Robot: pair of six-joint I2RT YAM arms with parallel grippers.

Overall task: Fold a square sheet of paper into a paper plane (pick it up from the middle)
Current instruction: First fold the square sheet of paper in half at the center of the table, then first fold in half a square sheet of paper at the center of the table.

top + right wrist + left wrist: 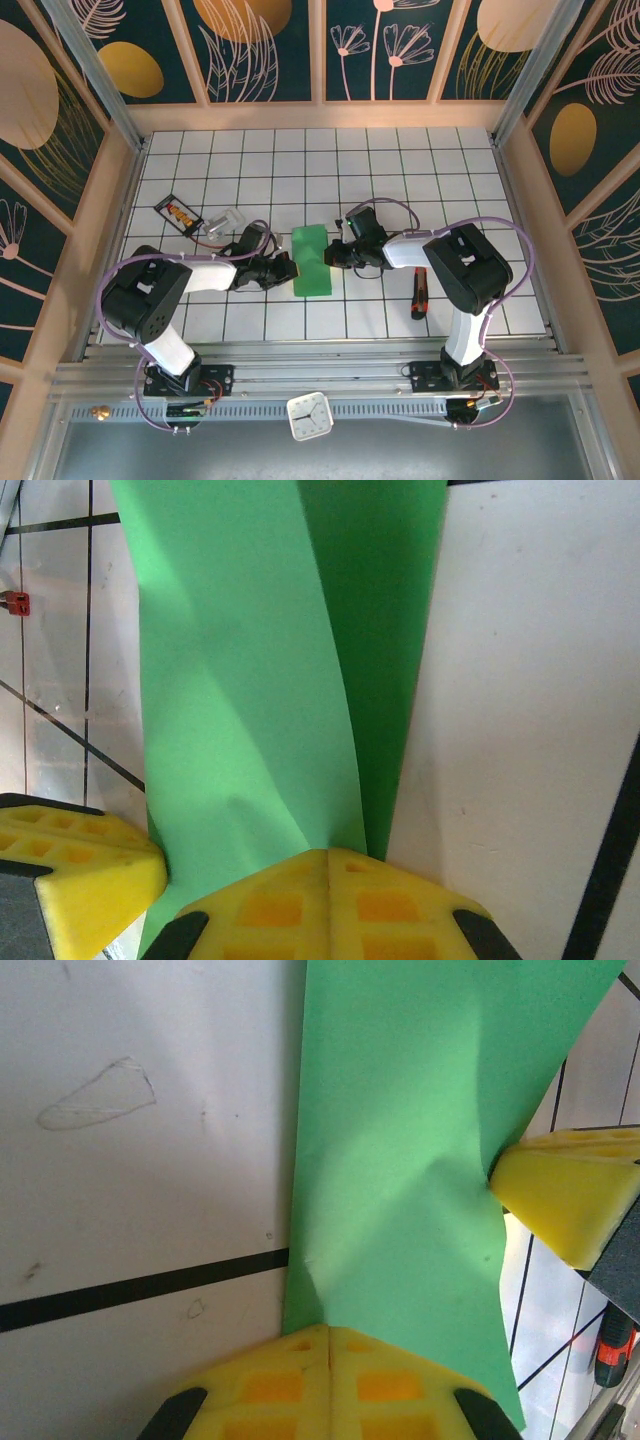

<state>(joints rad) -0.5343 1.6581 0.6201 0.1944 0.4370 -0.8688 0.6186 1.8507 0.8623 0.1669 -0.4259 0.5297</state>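
The square sheet of paper (310, 260) is bright green and stands as a narrow, folded, arched shape in the middle of the tiled table. My left gripper (290, 270) is shut on its left edge, and my right gripper (333, 252) is shut on its right edge. In the left wrist view the closed yellow fingertips (300, 1350) pinch the sheet (400, 1160), which buckles toward the right gripper's finger (565, 1190). In the right wrist view my gripper (328, 852) clamps two layers of the sheet (240, 680) at a crease. The left gripper's finger (70, 865) is at the lower left.
A red and black utility knife (420, 292) lies right of the right arm, also in the left wrist view (615, 1350). A black packet (178, 213) and a clear plastic piece (228, 220) lie at the left. A small clock (309, 415) sits on the near rail.
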